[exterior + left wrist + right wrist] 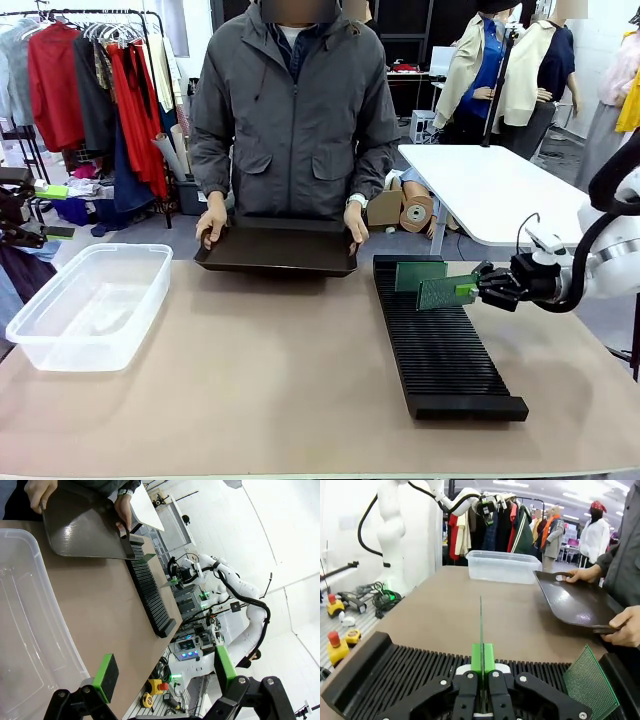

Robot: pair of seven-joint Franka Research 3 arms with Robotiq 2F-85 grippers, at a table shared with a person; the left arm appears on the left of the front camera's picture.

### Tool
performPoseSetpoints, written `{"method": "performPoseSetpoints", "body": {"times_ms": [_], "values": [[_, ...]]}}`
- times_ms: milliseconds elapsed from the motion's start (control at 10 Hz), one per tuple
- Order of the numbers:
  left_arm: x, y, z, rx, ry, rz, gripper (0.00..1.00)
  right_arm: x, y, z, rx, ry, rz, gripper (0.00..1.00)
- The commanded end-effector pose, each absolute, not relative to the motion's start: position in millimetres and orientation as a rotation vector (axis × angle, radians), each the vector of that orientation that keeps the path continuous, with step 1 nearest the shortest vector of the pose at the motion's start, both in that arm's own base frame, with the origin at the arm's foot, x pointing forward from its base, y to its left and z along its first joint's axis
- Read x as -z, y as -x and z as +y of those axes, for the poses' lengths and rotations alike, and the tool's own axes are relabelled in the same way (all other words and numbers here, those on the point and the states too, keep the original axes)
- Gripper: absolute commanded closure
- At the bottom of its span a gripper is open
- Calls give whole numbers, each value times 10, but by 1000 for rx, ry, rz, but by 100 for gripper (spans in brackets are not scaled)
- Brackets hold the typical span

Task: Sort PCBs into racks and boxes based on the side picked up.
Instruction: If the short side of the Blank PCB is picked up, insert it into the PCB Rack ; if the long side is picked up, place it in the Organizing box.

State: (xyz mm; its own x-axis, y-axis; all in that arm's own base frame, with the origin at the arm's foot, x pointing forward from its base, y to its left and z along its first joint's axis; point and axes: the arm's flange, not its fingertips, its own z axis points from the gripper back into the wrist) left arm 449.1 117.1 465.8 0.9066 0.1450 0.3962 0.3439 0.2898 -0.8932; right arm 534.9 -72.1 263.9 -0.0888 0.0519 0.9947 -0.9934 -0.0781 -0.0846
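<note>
My right gripper is shut on a green PCB, holding it on edge just above the far part of the long black slotted rack. In the right wrist view that PCB shows as a thin upright line between the green pads, over the rack's ribs. A second PCB stands in the rack's far end, seen also as a dotted green board. The clear plastic box sits at the table's left. My left gripper hangs open beside the box, holding nothing.
A person at the far side holds a smooth black tray with both hands, tilted at the table's edge. A white table stands behind on the right. Bare tabletop lies between box and rack.
</note>
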Motion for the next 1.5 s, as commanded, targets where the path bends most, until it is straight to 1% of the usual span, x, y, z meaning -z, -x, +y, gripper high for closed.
{"method": "performPoseSetpoints", "body": {"times_ms": [0,400,600,700,1400], "values": [[-4674,-4484,1173,130,1282,-440,0,-2538,-5192,-684,-1381,-1109,-1254,100],[-4674,-4484,1173,130,1282,-440,0,-2304,-5123,-671,-1315,-1108,-1283,100],[-4674,-4484,1173,130,1282,-440,0,-2230,-5117,-685,-1246,-1115,-1252,100],[-4674,-4484,1173,130,1282,-440,0,-2565,-5371,-719,-1304,-1136,-1248,100],[-4674,-4484,1173,130,1282,-440,0,-2565,-5371,-719,-1304,-1136,-1248,100]]}}
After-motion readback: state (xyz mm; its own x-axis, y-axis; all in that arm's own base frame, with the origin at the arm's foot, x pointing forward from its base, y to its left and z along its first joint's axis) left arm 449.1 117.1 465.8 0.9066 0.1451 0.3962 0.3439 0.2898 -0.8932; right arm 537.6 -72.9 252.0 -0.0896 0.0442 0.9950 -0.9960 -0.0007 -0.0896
